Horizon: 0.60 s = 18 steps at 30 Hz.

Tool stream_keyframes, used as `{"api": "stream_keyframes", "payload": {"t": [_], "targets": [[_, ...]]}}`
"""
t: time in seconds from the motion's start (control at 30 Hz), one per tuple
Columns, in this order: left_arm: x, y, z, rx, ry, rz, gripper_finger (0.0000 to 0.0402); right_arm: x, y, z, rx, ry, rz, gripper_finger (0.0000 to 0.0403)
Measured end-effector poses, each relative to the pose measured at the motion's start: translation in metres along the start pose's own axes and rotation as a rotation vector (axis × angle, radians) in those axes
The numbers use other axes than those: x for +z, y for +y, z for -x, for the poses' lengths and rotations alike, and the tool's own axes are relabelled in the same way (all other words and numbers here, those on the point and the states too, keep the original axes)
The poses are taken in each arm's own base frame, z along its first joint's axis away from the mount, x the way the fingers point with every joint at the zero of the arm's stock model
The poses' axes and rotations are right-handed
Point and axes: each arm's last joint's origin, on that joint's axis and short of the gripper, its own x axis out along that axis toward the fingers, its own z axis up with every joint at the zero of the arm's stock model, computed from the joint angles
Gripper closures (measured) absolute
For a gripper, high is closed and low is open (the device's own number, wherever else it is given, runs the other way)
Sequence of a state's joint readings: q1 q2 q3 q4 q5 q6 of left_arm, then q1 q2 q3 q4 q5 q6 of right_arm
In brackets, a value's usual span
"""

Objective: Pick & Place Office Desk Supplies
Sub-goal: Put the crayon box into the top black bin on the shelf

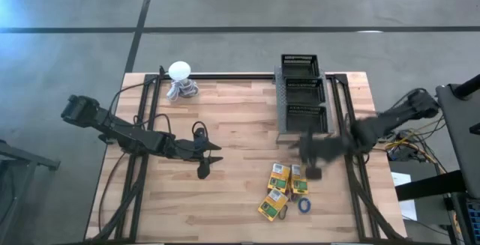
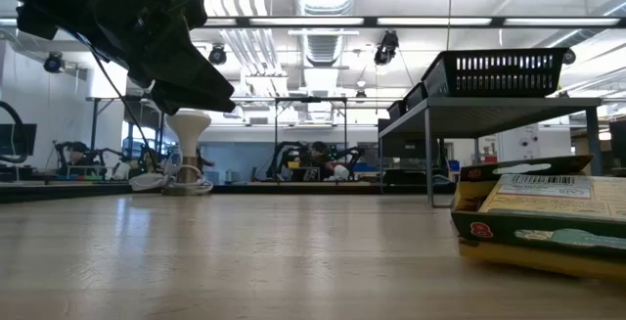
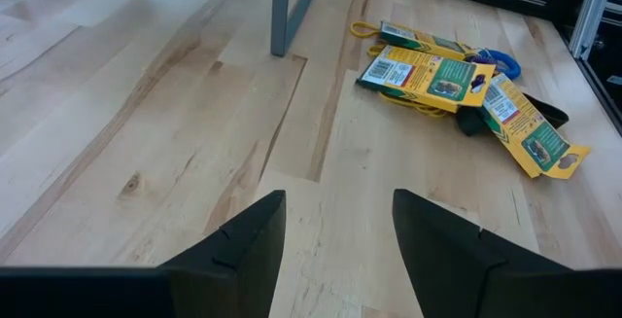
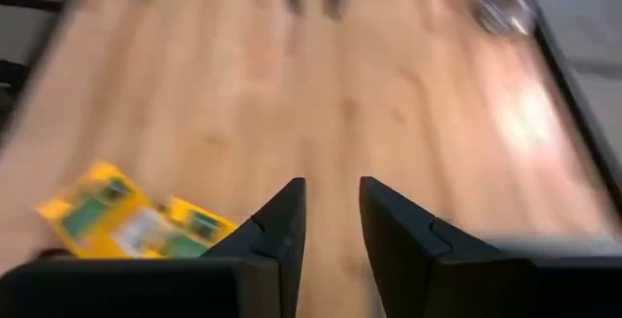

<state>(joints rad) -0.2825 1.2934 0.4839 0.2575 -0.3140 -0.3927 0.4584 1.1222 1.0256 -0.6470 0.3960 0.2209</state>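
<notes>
Right gripper (image 4: 330,223): fingers seen with a narrow gap between them and nothing in that gap; whether they are at rest or mid-travel cannot be told, as the whole arm is smeared in the high view. It is held above the table (image 1: 225,200) with the cardboard boxes (image 4: 131,219) just beside and below it, toward the table's near edge.

Boxes: judged light, thin-walled, probably crushable; one flap is seen standing open. A grip across the short width of a closed box is judged safest, not on a flap. Faces look glossy, so some slip is expected.

Blue ring (image 1: 304,204), just beyond the boxes: small, likely stiff and low-lying; a pinch across its rim would be needed. A yellowish rubber band (image 3: 364,30) is seen poking out from under a box; judged soft and hard to lift flat.

Farther out, the black trays (image 1: 301,88) on their rack.

Left gripper (image 3: 338,250): fingers well apart, empty, hovering mid-table, the pile well ahead of it.

Hard to make out: how many bands lie under the boxes; a dark item beside one box is unidentified. In the low view only one box is seen, cut off at the frame edge.
</notes>
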Motion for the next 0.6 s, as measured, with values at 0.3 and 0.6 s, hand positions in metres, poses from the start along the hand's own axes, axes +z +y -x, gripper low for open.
{"api": "stream_keyframes", "payload": {"t": [0.3,0.6], "targets": [[0.004,-0.005,-0.001,-0.033,-0.06,-0.045,0.0206,-0.036,0.098,-0.028,0.015,-0.034,0.098,0.0338],[-0.007,-0.014,-0.029,-0.054,-0.135,-0.304,0.0206,-0.057,0.132,-0.062,-0.028,0.136,-0.059,0.0307]]}}
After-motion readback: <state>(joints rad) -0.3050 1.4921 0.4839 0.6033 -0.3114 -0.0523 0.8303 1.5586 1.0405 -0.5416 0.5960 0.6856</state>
